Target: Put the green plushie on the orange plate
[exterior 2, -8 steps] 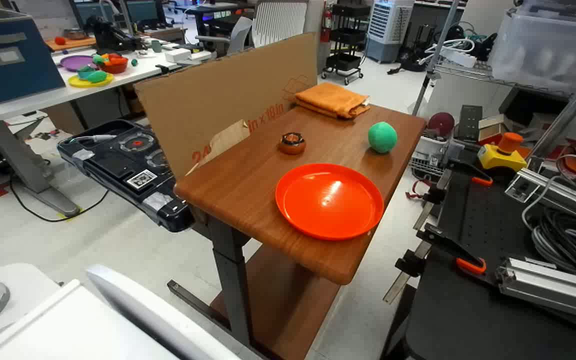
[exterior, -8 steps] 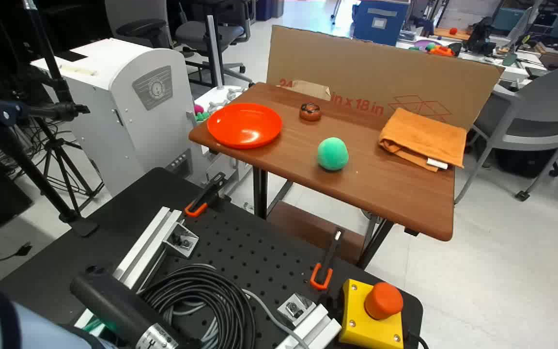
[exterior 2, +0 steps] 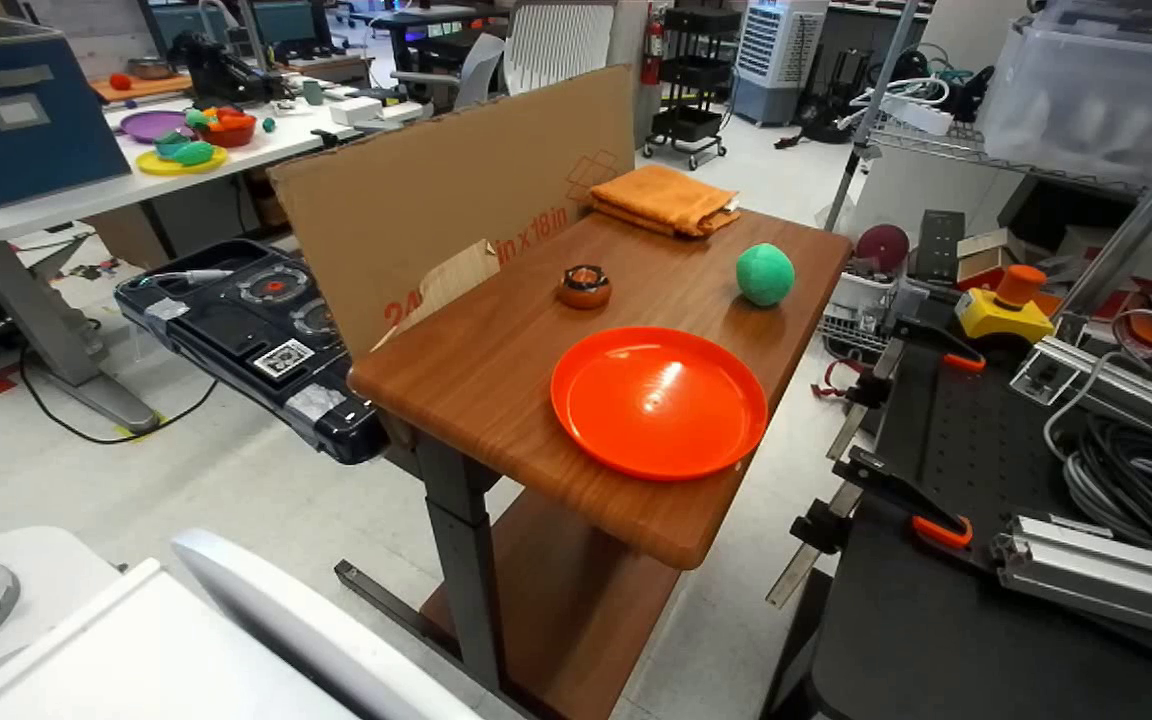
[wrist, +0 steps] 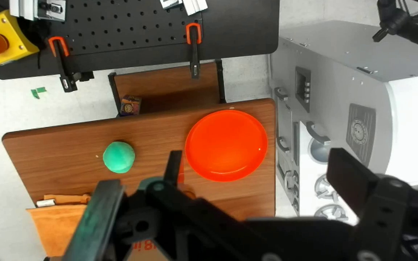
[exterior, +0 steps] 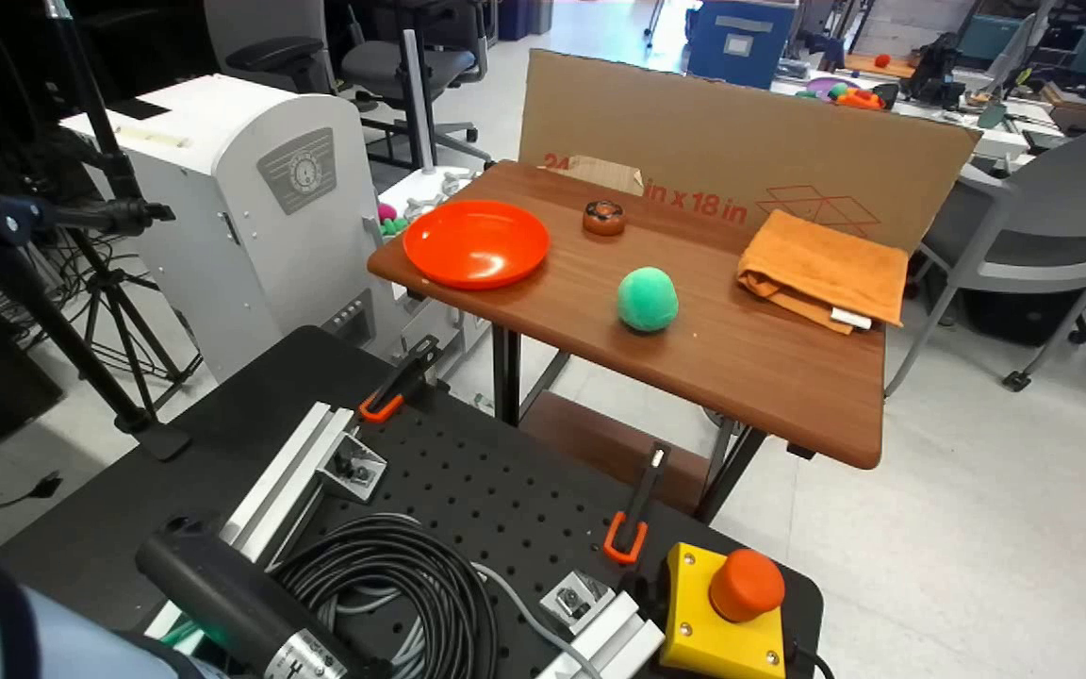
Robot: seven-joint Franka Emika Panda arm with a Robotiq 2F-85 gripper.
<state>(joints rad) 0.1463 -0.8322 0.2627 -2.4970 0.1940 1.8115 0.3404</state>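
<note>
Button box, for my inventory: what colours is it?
Yellow box with an orange button, clearest in an exterior view.

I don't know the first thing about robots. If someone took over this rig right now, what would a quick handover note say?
The tool is open and holding nothing.
The green plushie sits on the brown table, apart from the orange plate, which sits near one end of that table.
Done: no pick or placement yet.
Left: grip the plushie, lift it over to the plate, set it down and let go.
</note>
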